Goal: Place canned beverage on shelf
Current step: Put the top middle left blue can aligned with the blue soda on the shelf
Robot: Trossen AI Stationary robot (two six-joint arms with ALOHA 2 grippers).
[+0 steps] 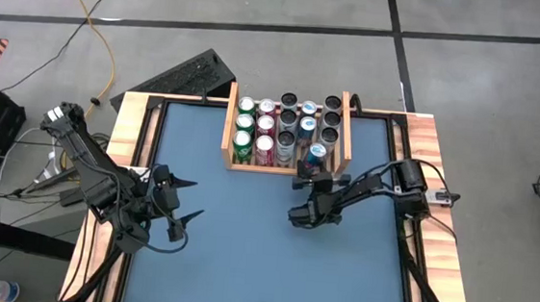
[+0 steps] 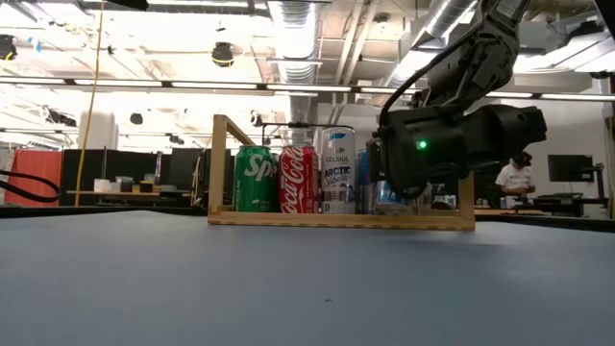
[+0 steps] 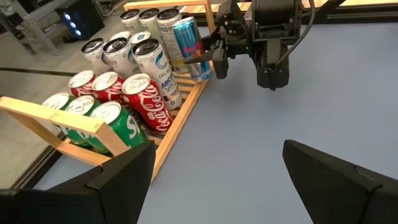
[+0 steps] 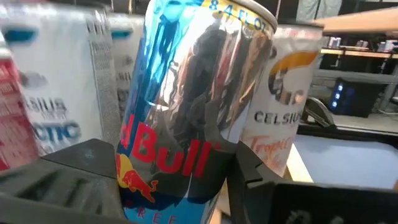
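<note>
The shelf [image 1: 227,128] is a light-wood tray at the table's far middle, and several upright cans stand in it. A blue and silver Red Bull can [image 1: 316,157] is at its near right corner, next to a white Celsius can [image 4: 280,106]. My right gripper [image 1: 315,168] reaches level toward the far edge and is shut on this can [image 3: 188,43]. Whether the can's base rests on the shelf floor is hidden. My left gripper [image 1: 193,203] waits open above the table's left side, with nothing between its fingers [image 3: 118,180]. My right gripper pinches the Red Bull can's lower half, at the red lettering [image 4: 143,155], between its two fingers [image 4: 68,174], one on each side. The fingers come level from the table's near side and lie across the can. The can is tilted against the upright cans beside it.
Green Sprite cans [image 2: 256,179], red Coca-Cola cans [image 2: 298,179] and white Celsius cans [image 2: 337,171] fill the shelf's left and middle columns. Dark-topped cans [image 1: 331,117] stand at its right. A black object [image 1: 184,75] lies beyond the far left corner. Blue table top [image 1: 262,256] lies bare near the front.
</note>
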